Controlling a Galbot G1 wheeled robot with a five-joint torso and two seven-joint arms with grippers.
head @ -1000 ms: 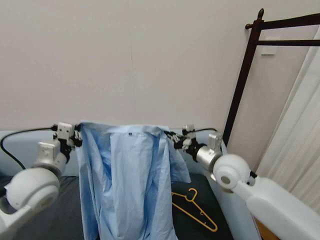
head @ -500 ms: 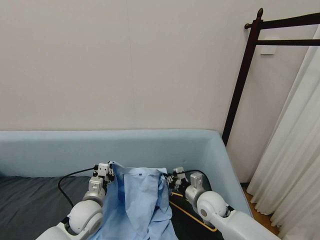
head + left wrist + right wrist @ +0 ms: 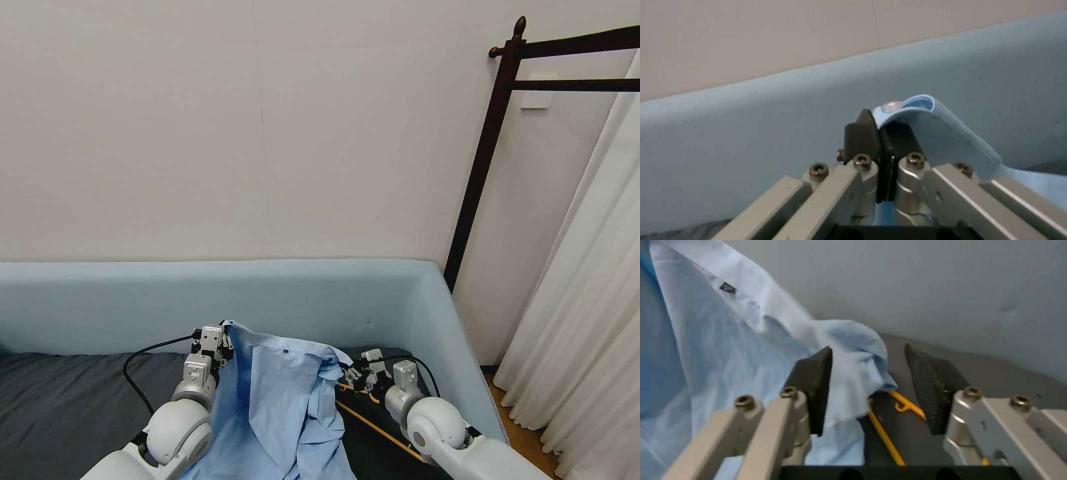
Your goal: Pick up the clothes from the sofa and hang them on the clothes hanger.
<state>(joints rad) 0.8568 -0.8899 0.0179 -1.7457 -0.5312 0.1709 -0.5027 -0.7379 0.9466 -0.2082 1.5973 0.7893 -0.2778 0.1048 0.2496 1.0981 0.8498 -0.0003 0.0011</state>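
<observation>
Hanging from the left gripper (image 3: 213,340), the blue shirt (image 3: 285,400) droops down onto the sofa (image 3: 330,290). The left fingers (image 3: 860,137) are pressed together on the shirt's top edge. The right gripper (image 3: 355,375) is just beside the shirt's other side. Its fingers (image 3: 815,385) are wide apart and hold nothing. A fold of shirt sits close in front of them, and a yellow hanger (image 3: 883,437) lies on the seat below them.
</observation>
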